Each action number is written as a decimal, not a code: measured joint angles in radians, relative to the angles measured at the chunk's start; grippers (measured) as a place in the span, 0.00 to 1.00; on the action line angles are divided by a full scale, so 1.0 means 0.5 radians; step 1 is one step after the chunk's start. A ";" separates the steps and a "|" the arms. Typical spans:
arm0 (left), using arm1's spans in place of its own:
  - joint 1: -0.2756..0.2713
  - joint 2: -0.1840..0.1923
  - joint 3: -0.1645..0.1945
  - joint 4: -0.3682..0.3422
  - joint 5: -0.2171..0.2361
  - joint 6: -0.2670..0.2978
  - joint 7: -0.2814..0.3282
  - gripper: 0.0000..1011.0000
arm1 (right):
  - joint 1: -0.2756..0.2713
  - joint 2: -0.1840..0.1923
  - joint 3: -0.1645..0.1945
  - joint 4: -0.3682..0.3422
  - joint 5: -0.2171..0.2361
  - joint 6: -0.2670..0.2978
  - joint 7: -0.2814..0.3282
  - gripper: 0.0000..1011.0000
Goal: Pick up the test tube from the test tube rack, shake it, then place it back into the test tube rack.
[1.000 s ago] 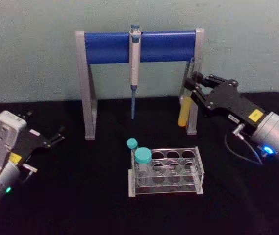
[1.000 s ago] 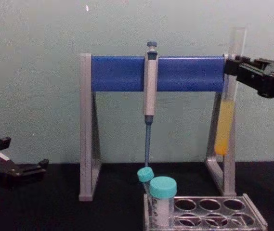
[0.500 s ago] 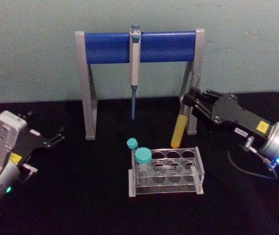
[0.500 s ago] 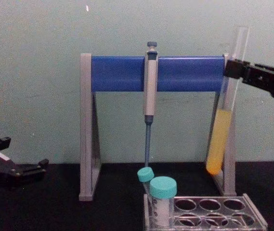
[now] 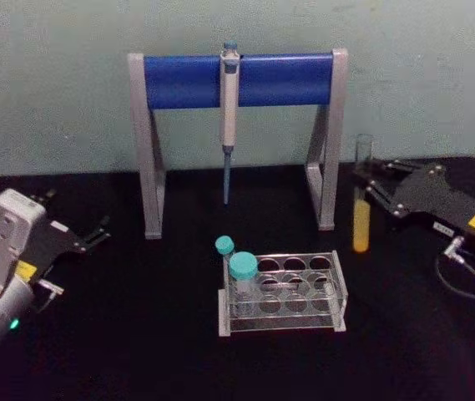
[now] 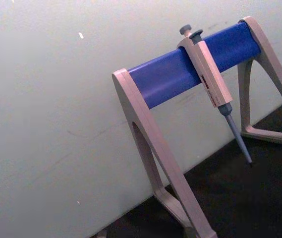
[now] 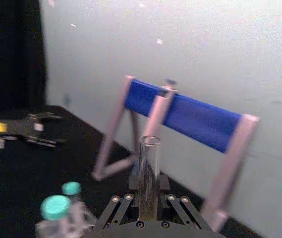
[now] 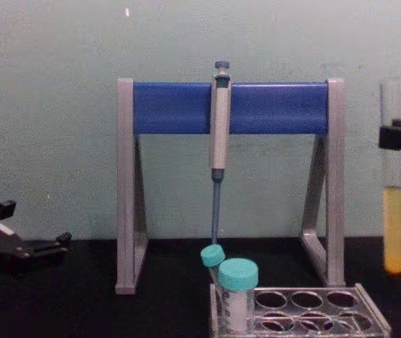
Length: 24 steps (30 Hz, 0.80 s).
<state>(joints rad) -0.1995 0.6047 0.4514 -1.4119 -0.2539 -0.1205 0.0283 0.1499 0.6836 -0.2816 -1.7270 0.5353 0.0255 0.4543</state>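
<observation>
Long clear glass test tube [image 5: 361, 230], yellow-orange liquid, upright, clamped in right pincer [image 5: 365, 185] above black surface [image 5: 137, 342], between low clear plastic rack [image 5: 284, 293] and right edge. Near left edge, left pincer [image 5: 95, 234] parked, fingers apart.

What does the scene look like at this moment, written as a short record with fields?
test tube rack: on the table, two teal-capped tubes at its left end
test tube: upright, yellow-orange liquid in its lower part, held in the air to the right of the rack, in no hole
right end effector: shut on the test tube's upper part
left end effector: open, parked at the left
pipette: hanging on the pipette stand behind the rack
</observation>
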 joint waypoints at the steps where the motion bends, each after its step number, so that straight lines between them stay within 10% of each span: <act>1: 0.000 0.000 0.000 0.000 0.000 0.000 0.000 0.99 | 0.001 -0.007 0.003 0.000 -0.026 0.000 -0.027 0.23; 11: 0.000 0.000 0.000 0.000 0.000 0.000 0.000 0.99 | 0.082 -0.210 0.016 0.156 -0.217 -0.176 -0.191 0.23; 24: 0.000 0.000 0.000 0.000 0.000 0.000 0.000 0.99 | 0.154 -0.410 0.039 0.370 0.242 -0.295 0.253 0.23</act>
<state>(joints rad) -0.1995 0.6047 0.4514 -1.4120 -0.2539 -0.1205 0.0283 0.2267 0.4786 -0.2623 -1.5418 0.6561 -0.1220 0.5810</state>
